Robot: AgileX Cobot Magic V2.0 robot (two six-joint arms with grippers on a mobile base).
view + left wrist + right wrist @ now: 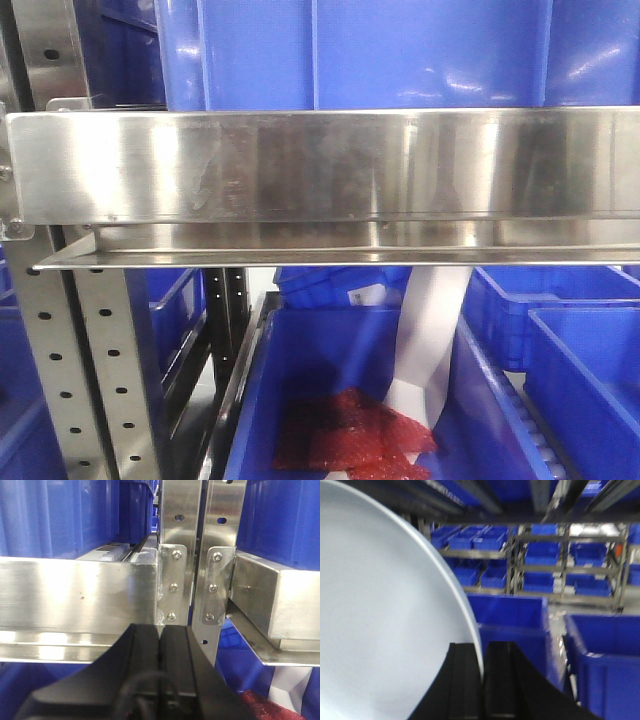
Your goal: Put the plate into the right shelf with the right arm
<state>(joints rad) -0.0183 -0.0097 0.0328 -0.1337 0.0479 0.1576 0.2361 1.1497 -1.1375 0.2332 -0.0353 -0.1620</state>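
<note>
Plate [380, 620] fills the left side of the right wrist view from about 10 o'clock down to 7 o'clock, a pale, glossy disc with its curved rim running down to the black fingers at 6 o'clock. The right gripper [482, 672] is clamped on that rim, one finger on each face of the plate, so the plate hangs edge-on in the claw, held in the air. Behind it, from 3 to 5 o'clock, stand large blue bins [600, 660], and farther back at 1 o'clock more racks with blue bins, blurred. In the front view the right shelf [330, 165] shows as a broad shiny steel rail across the middle, with a blue bin [360, 55] sitting on it at 12 o'clock and perforated uprights [100, 370] at 8 o'clock. Below the rail, at 6 o'clock, another blue bin [330, 350] holds a red crumpled packet [350, 435] and a white strip [430, 340] hanging down into it. The plate is not seen in this view. In the left wrist view the left gripper [161, 645] sits at 6 o'clock with its black fingers pressed together on nothing, facing bolted steel uprights [175, 555] and rails.
</note>
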